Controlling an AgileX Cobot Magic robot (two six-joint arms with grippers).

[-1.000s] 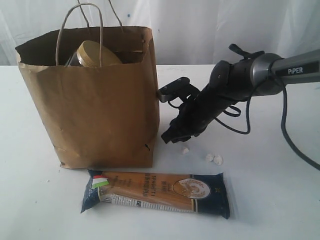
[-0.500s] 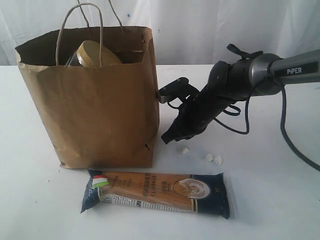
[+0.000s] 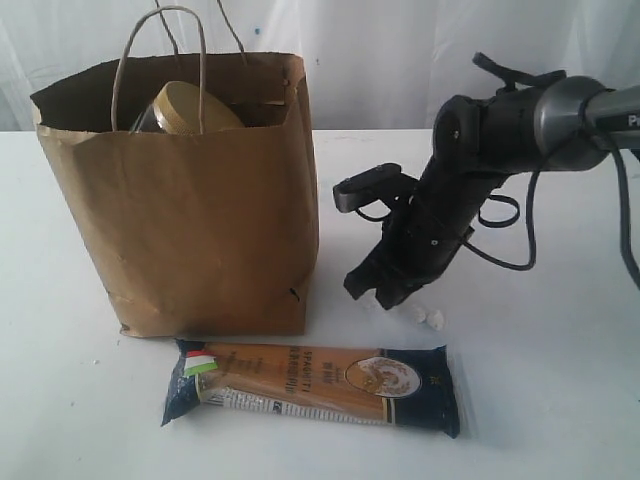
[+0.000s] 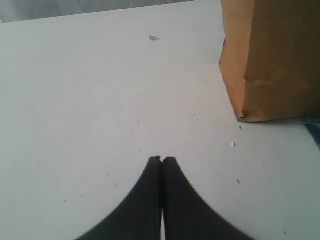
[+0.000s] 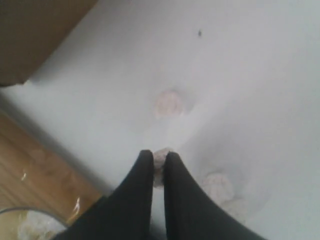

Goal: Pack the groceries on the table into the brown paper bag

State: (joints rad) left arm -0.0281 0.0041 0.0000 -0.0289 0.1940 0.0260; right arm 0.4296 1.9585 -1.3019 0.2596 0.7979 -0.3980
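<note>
Lumps: one white lump (image 5: 159, 167) sits pinched between the nearly closed tips of the right gripper (image 5: 160, 154), low over the table (image 3: 540, 380) beside the paper bag (image 3: 190, 200). Left gripper (image 4: 161, 159) is closed tight, holding nothing.

- Bag (image 3: 190, 200): brown paper, upright, open, on the white surface (image 3: 560, 400).
- Jar (image 3: 190, 108): gold lid, tilted inside the bag.
- Spaghetti pack (image 3: 315, 385): flat, just before the bag.
- Lumps (image 3: 436, 320): white, near the bag; one is between the right tool's (image 5: 159, 156) tips.

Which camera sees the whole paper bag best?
The exterior view: the brown paper bag shows whole, top to bottom. The left wrist view shows only one bottom corner; the right wrist view, a blurred corner.
</note>
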